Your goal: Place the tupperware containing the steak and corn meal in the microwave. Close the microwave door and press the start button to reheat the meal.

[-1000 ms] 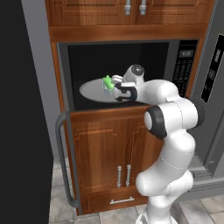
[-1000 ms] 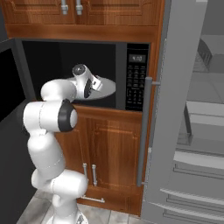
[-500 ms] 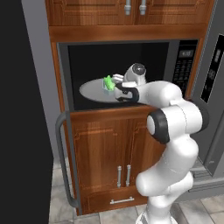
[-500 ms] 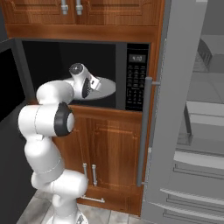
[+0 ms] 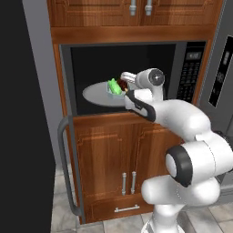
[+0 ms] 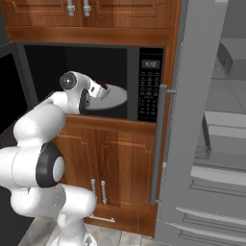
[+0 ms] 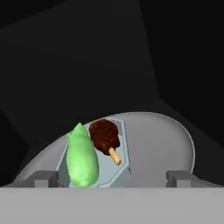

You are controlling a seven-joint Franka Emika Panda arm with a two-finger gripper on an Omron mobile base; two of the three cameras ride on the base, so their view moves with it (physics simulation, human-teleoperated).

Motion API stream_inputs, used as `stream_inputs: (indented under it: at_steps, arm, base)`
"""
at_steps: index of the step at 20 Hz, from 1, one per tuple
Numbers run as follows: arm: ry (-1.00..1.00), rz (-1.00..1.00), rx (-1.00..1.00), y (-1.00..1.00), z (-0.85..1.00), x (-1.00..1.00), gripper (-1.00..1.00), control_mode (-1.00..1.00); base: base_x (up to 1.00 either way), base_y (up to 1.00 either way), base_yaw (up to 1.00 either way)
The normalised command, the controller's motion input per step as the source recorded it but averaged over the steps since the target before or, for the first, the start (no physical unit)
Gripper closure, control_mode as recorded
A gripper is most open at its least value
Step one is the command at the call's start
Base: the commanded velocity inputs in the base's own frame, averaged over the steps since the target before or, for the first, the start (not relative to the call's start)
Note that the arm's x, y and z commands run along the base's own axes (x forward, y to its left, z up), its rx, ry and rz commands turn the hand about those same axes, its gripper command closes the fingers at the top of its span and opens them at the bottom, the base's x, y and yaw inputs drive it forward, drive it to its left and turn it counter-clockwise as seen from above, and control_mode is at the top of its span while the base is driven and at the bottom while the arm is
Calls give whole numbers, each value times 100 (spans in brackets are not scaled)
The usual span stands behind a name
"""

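The microwave (image 5: 191, 68) stands open, its black cavity holding a round grey turntable (image 5: 96, 94). On the turntable rests the tupperware (image 7: 124, 151), a pale blue-grey tub with the steak and corn meal: a green corn lump (image 7: 82, 159) and a dark brown steak chunk (image 7: 105, 133). My gripper (image 7: 111, 179) reaches into the cavity and is open. Its fingertips (image 7: 43, 177) stand wide on either side of the tub's near end, with gaps on both sides. The left base view shows the gripper (image 5: 124, 82) right by the tub (image 5: 113, 87). The microwave door (image 5: 42, 68) hangs open at the left.
The door's long grey bar handle (image 5: 66, 173) sticks out at the lower left. Brown wooden cabinet doors (image 5: 113, 154) sit below the microwave. A black keypad strip (image 6: 149, 91) lies right of the cavity. The tall grey fridge (image 6: 192, 120) stands to the right, with a vertical handle (image 6: 158, 144).
The gripper's fingers have spread apart and let go of the tupperware, which stays on the turntable. The arm has clearly shifted.
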Motion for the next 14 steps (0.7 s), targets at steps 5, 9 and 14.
stream_inputs:
  at_steps: [5, 9, 14]
  arm:
    - [-11, 4, 0, 0, 79, -100, -100, -100]
    - [-9, 8, 0, 1, 55, -100, -100, -100]
    - [-1, 11, -1, 8, 36, -100, -100, -100]
  base:
    - [0, 0, 0]
    - [0, 0, 0]
    - [0, 0, 0]
